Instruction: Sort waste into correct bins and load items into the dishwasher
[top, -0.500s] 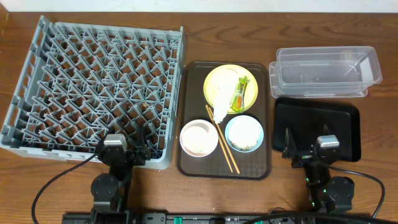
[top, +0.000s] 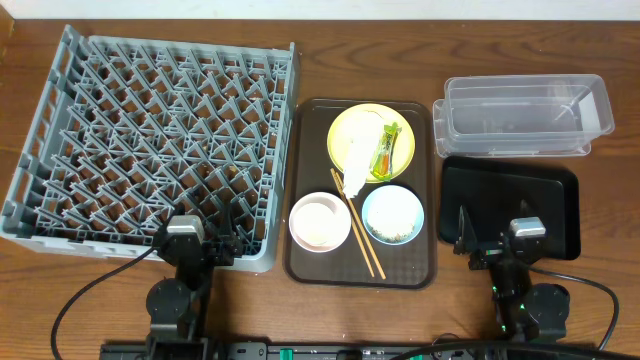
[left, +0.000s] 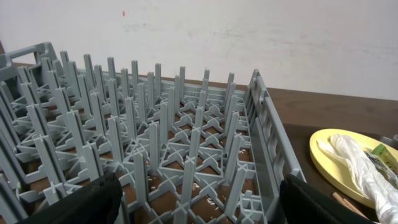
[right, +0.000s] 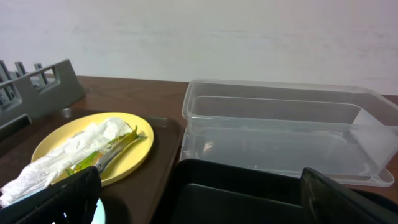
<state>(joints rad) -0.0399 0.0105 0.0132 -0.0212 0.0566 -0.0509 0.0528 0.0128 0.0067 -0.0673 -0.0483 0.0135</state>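
Observation:
The grey dish rack fills the left of the table. The yellow plate holds the white napkin and the green-and-yellow wrapper. Below it are the pink-white bowl, the light blue bowl with whitish scraps inside, and the chopsticks. The clear tub and black tray are at the right. My left gripper is open and empty at the rack's near edge. My right gripper is open and empty at the black tray's near edge. The cream cup is out of view.
The plate, bowls and chopsticks lie on a flat brown serving tray between the rack and the bins. Small whitish specks lie on the table under the rack's near cells. A pale wall runs behind the table.

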